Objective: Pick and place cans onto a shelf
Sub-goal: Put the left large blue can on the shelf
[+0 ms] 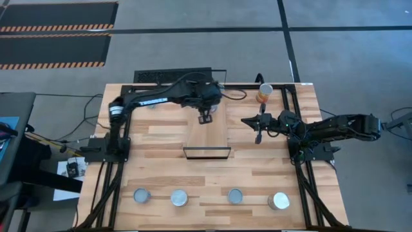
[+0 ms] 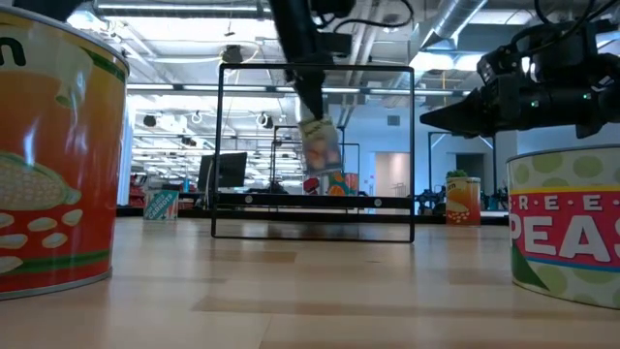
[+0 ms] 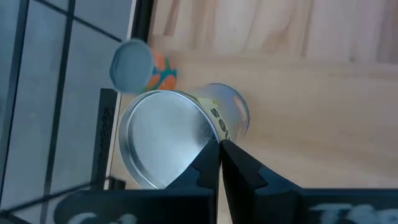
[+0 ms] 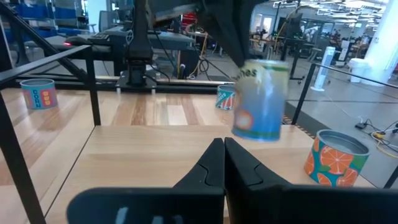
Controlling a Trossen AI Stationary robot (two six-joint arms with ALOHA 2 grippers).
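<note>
Nearest the front edge of the bench (image 1: 161, 145), four cans (image 1: 179, 197) stand upright in a row, well apart from one another and untouched.

Beyond them lies the shelf (image 1: 209, 138), its black frame toward the row.

Above the shelf's far end, the left tool (image 1: 205, 118) carries the lifted can (image 2: 321, 145). Its fingers are pressed almost together on the rim of the silver top. The can hangs tilted, clear of the plank.

Treat this can as rigid and moderately heavy if full; this is a judgement. The metal wall is smooth and likely slippery. A rim pinch lets the can swing, so expect it to land off-vertical. You get a steadier hold by spanning the label wall at mid-height.

Beside the shelf, the right tool (image 1: 257, 136) waits above the bench, fingers pressed together and holding nothing.

Farthest off, an orange-labelled can (image 1: 264, 92) stands near the far edge.
</note>
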